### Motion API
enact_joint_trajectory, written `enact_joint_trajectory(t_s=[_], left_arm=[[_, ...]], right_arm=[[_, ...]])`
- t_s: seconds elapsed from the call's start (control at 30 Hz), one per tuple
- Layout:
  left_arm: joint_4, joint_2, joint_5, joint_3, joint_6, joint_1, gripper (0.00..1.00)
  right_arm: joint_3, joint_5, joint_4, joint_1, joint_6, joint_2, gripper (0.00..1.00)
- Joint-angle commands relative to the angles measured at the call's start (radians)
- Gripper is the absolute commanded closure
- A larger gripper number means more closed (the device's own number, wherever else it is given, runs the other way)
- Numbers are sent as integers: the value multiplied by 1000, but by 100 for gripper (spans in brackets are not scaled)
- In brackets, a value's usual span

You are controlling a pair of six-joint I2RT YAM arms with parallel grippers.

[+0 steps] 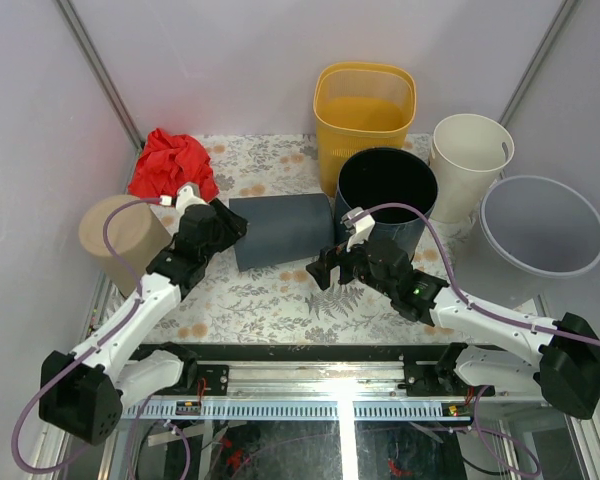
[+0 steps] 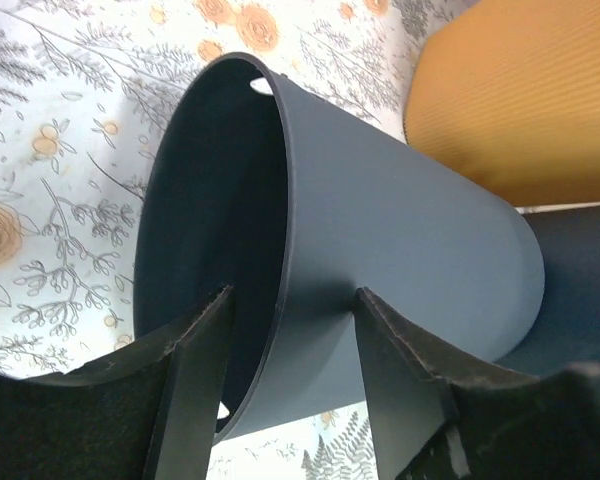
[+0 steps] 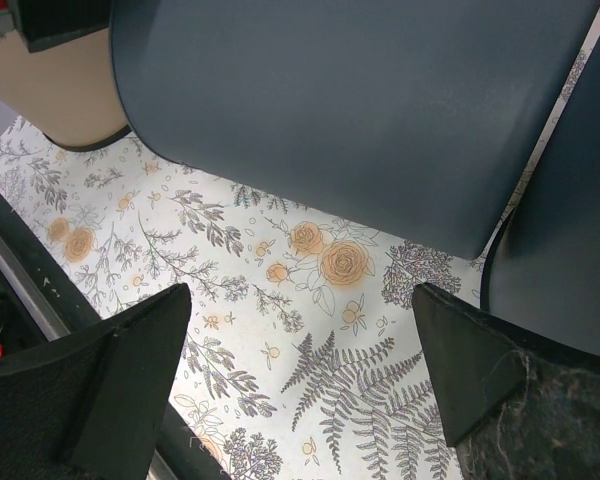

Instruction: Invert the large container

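Midway across the counter (image 1: 270, 300), the large container (image 1: 280, 228) lies on its side, mouth toward the left pincer (image 1: 223, 222), whose parted jaws straddle its rim without clamping it. Just beside the container's wall, the right pincer (image 3: 300, 300) hangs spread wide, holding nothing.

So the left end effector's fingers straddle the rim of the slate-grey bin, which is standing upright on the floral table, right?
Not upright: the slate-grey bin lies on its side on the floral table, mouth facing sideways, as the left wrist view shows. The fingers of the left end effector do straddle its rim, one inside and one outside.
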Motion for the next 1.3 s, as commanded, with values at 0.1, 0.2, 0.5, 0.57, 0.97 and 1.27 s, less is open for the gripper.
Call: enact_joint_trajectory(t_s=[0.1,0.2,0.5,0.57,0.97,1.27], left_arm=[[58,-125,119,-119,-71,-10,55],[27,-195,124,-158,-80,-14,56],[-135,-347,134,-200,-75,-26,56],[-160,-365,130,-200,-70,-26,56],[50,-344,147,-246,-96,-28,52],[191,-244,104,-290,-107,-53,52]], right_arm=[[39,33,50,-9,8,0,0],[38,39,50,-9,7,-4,0],[25,97,59,-9,3,-9,1],[21,124,57,-9,8,-12,0],[2,183,77,-8,11,-7,1],[0,185,84,-9,7,3,1]])
